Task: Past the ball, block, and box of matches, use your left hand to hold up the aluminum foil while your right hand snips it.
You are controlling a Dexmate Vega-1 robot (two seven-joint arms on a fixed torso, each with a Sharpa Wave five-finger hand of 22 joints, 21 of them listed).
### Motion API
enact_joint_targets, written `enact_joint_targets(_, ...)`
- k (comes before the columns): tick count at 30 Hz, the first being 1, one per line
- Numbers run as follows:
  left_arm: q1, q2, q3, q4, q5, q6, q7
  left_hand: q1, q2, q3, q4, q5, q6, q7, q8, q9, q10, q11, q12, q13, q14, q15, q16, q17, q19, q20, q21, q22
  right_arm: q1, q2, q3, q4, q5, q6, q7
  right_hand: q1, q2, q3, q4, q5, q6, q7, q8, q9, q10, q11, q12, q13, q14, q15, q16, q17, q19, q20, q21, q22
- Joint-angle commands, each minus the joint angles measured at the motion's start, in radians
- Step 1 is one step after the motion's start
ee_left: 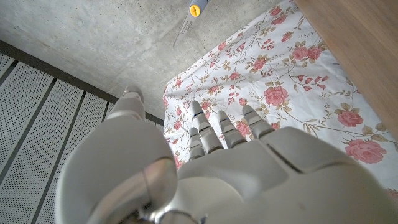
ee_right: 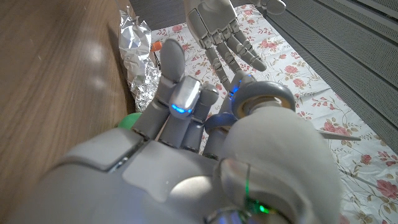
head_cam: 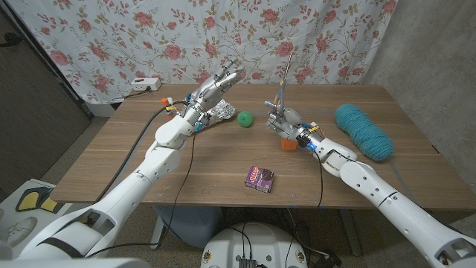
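Left robot hand (head_cam: 220,80) hovers with fingers spread and nothing in it above the crumpled aluminum foil (head_cam: 220,112) lying on the desk (head_cam: 141,160); right robot hand (head_cam: 280,119) grips upright scissors (head_cam: 283,78) beside the green ball (head_cam: 245,119).

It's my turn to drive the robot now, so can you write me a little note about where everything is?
The left robot hand is open, raised above the aluminum foil, holding nothing.
The right robot hand grips the scissors, blades pointing up.
The foil lies crumpled on the table beside the green ball. The orange block sits by the right robot hand, and the box of matches is nearer the front edge.
Done: scissors in hand.
Left: lift the foil, then snip it.
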Motion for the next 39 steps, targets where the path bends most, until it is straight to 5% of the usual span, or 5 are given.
enact_joint_targets(1,0.037,0.026,-0.029,-0.028,-0.001,0.008,0.029,-0.002,0.009,0.002,-0.006,0.004,-0.008,-0.003,0.004,0.003,0.007,-0.008,-0.004,0.000,-0.004,0.003,0.006,-0.001,-0.002,0.000,0.006,0.003,0.000,-0.016,0.003,-0.016,0.016,-0.017,-0.006,0.011,-0.001,0.011,-0.001,0.010,0.013,0.007,0.002,-0.001,0.121,-0.126,-0.008,-0.001,0.006,-0.031,0.000,0.002,0.011,-0.075,0.010,-0.002)
enact_joint_targets(14,0.059,0.037,-0.040,-0.041,0.002,0.015,0.038,-0.002,0.015,0.002,-0.010,0.004,-0.007,-0.005,0.005,0.003,0.008,-0.011,-0.006,-0.005,-0.004,0.005,0.008,-0.012,-0.002,0.000,0.007,0.002,-0.018,-0.050,0.012,-0.062,0.031,-0.037,-0.022,-0.012,-0.054,-0.007,0.001,-0.036,0.046,0.009,0.010,-0.020,0.147,-0.126,-0.035,-0.003,0.026,-0.030,0.001,0.002,0.023,-0.074,0.033,-0.031)
enact_joint_targets(18,0.061,0.036,-0.039,-0.039,0.000,0.014,0.037,-0.002,0.016,0.002,-0.011,0.004,-0.007,-0.006,0.006,0.003,0.007,-0.010,-0.007,-0.006,-0.005,0.005,0.009,-0.016,-0.003,0.001,0.007,0.002,-0.019,-0.055,0.012,-0.068,0.029,-0.034,-0.018,-0.074,-0.104,-0.046,0.024,-0.083,0.052,0.014,0.013,-0.024,0.152,-0.124,-0.044,0.000,0.028,-0.029,-0.001,0.002,0.032,-0.073,0.044,-0.041)
enact_joint_targets(29,0.071,0.039,-0.040,-0.049,0.001,0.021,0.040,-0.003,0.024,0.003,-0.013,0.004,-0.008,-0.007,0.006,0.003,0.007,-0.007,-0.009,-0.010,-0.006,0.008,0.010,-0.026,-0.004,0.003,0.007,0.002,-0.026,-0.060,0.010,-0.079,0.017,-0.016,-0.018,-0.298,-0.236,-0.172,0.102,-0.061,0.073,0.038,0.005,-0.052,0.168,-0.124,-0.060,0.004,0.037,-0.028,0.002,0.002,0.058,-0.072,0.061,-0.053)
enact_joint_targets(39,0.080,0.037,-0.042,-0.053,0.002,0.021,0.047,0.001,0.027,0.004,-0.019,0.005,-0.007,-0.012,0.006,0.003,0.011,-0.007,-0.009,-0.014,-0.005,0.005,0.011,-0.035,-0.002,-0.001,0.007,0.002,-0.042,-0.073,0.015,-0.106,0.003,-0.010,-0.061,-0.485,-0.268,-0.273,0.181,-0.045,0.104,0.080,-0.002,-0.072,0.186,-0.122,-0.051,0.017,0.061,-0.027,0.008,0.003,0.088,-0.070,0.088,0.003)
